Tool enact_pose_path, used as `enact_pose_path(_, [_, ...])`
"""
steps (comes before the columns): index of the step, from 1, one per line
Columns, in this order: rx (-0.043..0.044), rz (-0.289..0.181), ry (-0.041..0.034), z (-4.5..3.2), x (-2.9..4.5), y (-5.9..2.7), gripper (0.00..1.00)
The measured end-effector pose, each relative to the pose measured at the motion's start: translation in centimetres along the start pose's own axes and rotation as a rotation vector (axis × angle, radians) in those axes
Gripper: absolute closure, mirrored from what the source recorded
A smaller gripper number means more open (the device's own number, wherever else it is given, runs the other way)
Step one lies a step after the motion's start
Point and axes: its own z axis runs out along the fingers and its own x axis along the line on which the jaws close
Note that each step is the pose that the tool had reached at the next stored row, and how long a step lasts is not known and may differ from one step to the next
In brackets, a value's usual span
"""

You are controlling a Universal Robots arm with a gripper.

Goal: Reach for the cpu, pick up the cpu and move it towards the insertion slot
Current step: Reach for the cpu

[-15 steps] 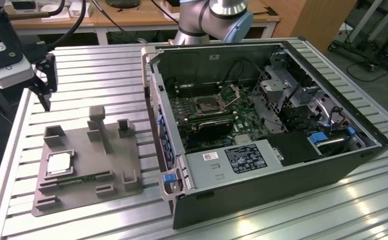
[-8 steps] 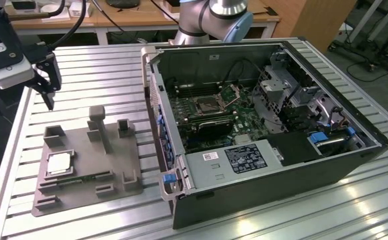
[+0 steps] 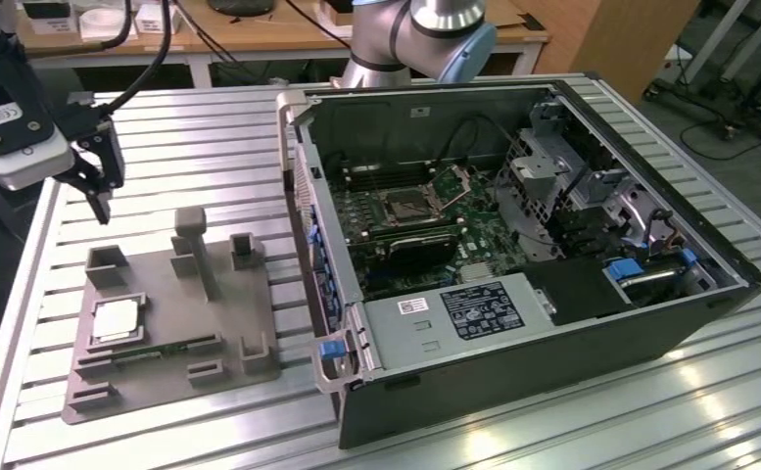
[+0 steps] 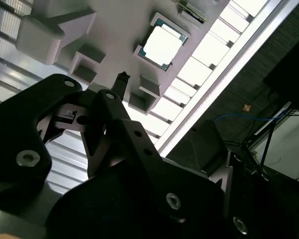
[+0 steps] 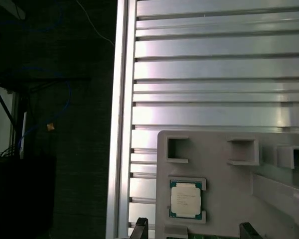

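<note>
Gripper (image 3: 103, 196) hangs over the grey fixture plate, on the exterior view's left. Its fingers are spread wide w/ nothing between them; in the first wrist view the two tips sit well apart. The cpu (image 3: 117, 321) lies flat, silvery side up, in a shallow pocket on the grey fixture plate (image 3: 230, 328). That's below the gripper and well apart from it. The pocket's corner lips show around the cpu (image 5: 185, 198) in the first wrist view, prob there to keep it square and leave its edges free for a grab. Room-wise it's open straight above the chip, but the upright blocks (image 3: 200, 250) stand just to its right and the table's left rail is close on the other side. The insertion slot (image 3: 404, 208) is inside the open pc case (image 3: 511, 333) on the exterior view's right, lid looks tipped up, dark centre showing afaict. The case's tall side wall (image 3: 305, 206) stands between plate and slot, so not much slack there imo.
</note>
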Motion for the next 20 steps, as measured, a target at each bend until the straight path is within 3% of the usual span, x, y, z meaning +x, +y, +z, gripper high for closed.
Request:
enact_pose_path(5, [-0.0021,0.0,0.0002,0.8,0.0,-0.11,0.22])
enact_pose_path(20, [-0.0035,0.0,0.0003,1.01,0.0,-0.15,0.22])
